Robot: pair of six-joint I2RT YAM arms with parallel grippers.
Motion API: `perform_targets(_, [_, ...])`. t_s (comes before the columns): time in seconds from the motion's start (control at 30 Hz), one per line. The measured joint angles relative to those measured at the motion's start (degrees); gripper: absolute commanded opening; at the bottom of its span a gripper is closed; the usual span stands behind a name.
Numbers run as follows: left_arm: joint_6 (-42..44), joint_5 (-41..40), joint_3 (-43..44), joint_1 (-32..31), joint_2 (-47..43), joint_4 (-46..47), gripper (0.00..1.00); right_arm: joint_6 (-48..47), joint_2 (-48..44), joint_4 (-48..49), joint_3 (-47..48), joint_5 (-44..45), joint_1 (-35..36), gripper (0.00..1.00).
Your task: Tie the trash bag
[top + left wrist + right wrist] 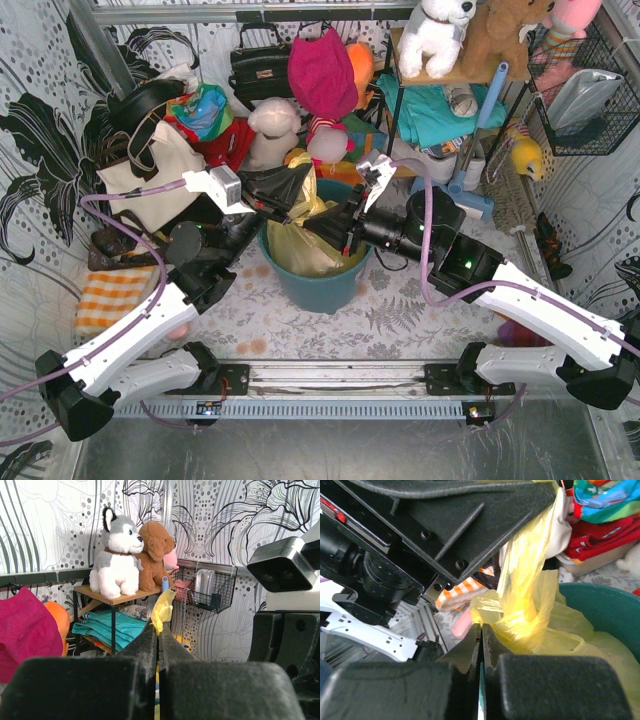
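Seen from above, a yellow trash bag point(300, 248) sits in a teal bin point(322, 288) at the middle of the desk point(410, 320). The left arm reaches in from 7 o'clock with its elbow bent. Its hand point(290, 198), at the bag's 11 o'clock, is clamped tight on a strip of the yellow plastic. The right arm stretches in from 4 o'clock. Its hand point(318, 226) is closed against the bag's twisted neck, and I cannot tell whether it grips any plastic.
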Motion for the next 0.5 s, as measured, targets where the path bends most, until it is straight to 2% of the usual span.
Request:
perform_targets(0.23, [0.0,0.0,0.0,0.0,0.0,0.0,0.01,-2.1,2.6,-1.9,2.1,10.8,4.6,0.0])
perform_targets(0.5, [-0.1,0.0,0.0,0.1,0.0,-0.1,0.01,-5.8,6.8,-2.1,3.7,27.6,10.3,0.0])
